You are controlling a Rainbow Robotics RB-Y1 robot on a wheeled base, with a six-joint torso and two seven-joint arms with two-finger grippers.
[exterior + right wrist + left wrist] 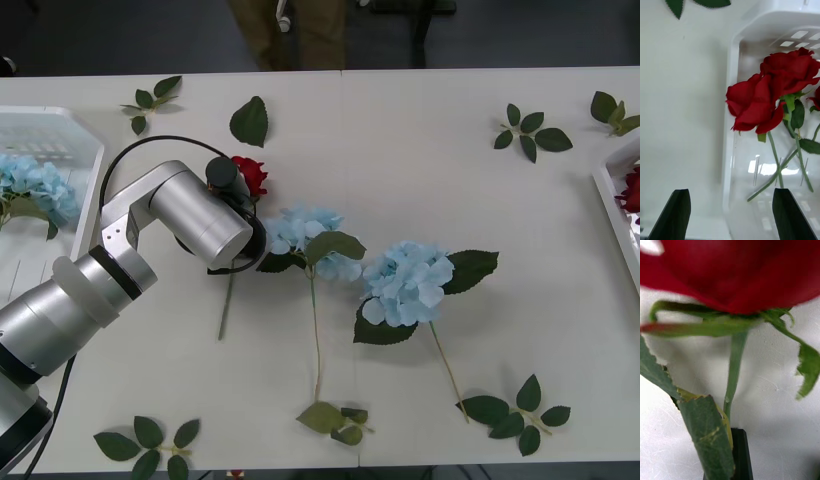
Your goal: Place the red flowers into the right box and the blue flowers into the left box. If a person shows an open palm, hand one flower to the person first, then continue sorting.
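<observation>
The left gripper (240,190) has its jaws together on the stem of the last red rose (250,174) lying left of centre on the counter (420,230), so I'd lift it straight up, clear of the neighbouring hydrangea (305,240), while the right gripper (730,213) waits with jaws apart over the right box (733,112).

Landmark: the rose (250,174) lying on the table (420,200) left of centre. The left gripper (240,205) is set just before it, over its stem (733,367). Two hydrangea heads (310,238) (405,282) are laid to its right, one beyond the other. The left box (60,135) is found far to its left, one hydrangea (35,188) inside. The right box (752,22) is placed far to its right, three roses (752,105) (793,71) in it, with the right gripper (728,213) over that box's rim.
</observation>
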